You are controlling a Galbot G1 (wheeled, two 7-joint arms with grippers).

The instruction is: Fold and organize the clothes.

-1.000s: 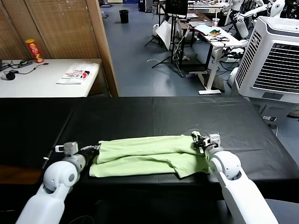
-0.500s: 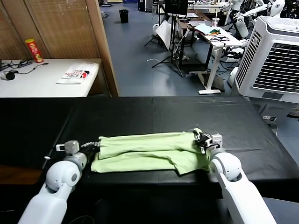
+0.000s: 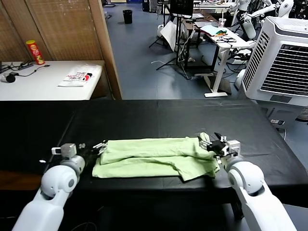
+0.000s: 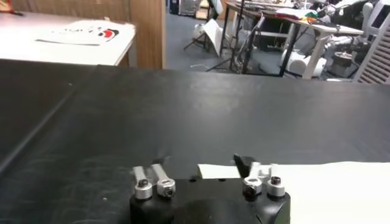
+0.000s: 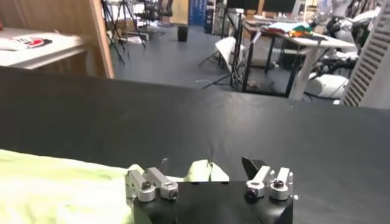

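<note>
The soft, light shirt [image 3: 156,156] is left lying folded between the wide-open, empty left pincer [image 3: 91,147] and right pincer [image 3: 215,143], and is best pinched at its end edges, since limp fabric sags.

Black table [image 3: 144,115], blue floor [image 3: 139,53], white cooler [image 3: 284,62].

The shirt [image 3: 156,156] is soft, matt, creased cloth. The counter [image 3: 159,115] wears a matt black, faintly textured cover. Behind stands a wooden panel [image 3: 103,43].
</note>
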